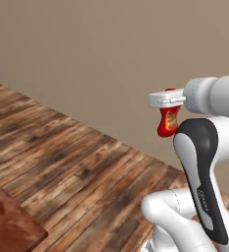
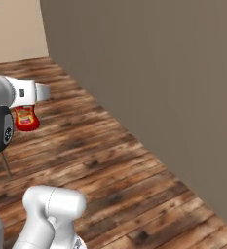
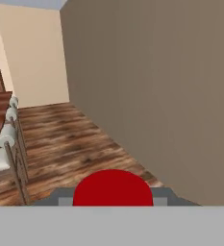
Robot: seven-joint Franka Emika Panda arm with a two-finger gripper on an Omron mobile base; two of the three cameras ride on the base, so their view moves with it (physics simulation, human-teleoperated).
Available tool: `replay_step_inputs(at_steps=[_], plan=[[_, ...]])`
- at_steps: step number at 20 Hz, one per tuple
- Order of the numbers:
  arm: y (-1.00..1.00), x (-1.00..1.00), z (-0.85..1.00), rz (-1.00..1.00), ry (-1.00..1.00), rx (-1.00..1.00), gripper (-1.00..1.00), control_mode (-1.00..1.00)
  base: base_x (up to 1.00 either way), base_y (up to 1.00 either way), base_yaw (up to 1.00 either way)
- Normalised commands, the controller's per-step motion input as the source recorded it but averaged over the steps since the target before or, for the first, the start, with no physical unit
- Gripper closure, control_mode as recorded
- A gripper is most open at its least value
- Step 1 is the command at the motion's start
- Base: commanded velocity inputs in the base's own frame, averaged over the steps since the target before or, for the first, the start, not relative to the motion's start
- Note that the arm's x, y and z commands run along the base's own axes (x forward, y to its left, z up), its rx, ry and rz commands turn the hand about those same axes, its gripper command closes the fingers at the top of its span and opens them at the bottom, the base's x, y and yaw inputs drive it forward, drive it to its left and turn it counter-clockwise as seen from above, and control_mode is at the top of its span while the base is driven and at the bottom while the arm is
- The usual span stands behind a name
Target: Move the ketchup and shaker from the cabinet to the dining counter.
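My gripper (image 1: 168, 100) is clamped on the ketchup (image 1: 168, 122), my fingers drawn in against the upper part of the bottle. The bottle hangs below my hand with its rounded red body and yellowish label free in the air, high above the wooden floor (image 1: 71, 162). From the right side the ketchup (image 2: 26, 118) shows the same way, tucked just under my hand (image 2: 31, 92) and touching nothing else. Looking along my fingers, the red bottle (image 3: 113, 188) sits right between them, at the near edge of what I see. A plain brown wall (image 2: 154, 78) runs close by on the right of my gripper. The corner of the reddish-brown dining counter (image 1: 8, 221) lies low and well off to my gripper's left. Beyond my gripper to the left stand chairs (image 3: 10, 153) against a counter edge.
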Motion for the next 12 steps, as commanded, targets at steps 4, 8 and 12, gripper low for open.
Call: replay_step_inputs(at_steps=[4,8,12], plan=[[0.00,0.00,0.00,0.00,0.00,0.00,1.00,1.00,0.76,-0.09,0.41],[0.00,0.00,0.00,0.00,0.00,0.00,1.00,1.00,0.76,-0.10,0.38],[0.00,0.00,0.00,0.00,0.00,0.00,1.00,1.00,0.76,-0.13,0.34]])
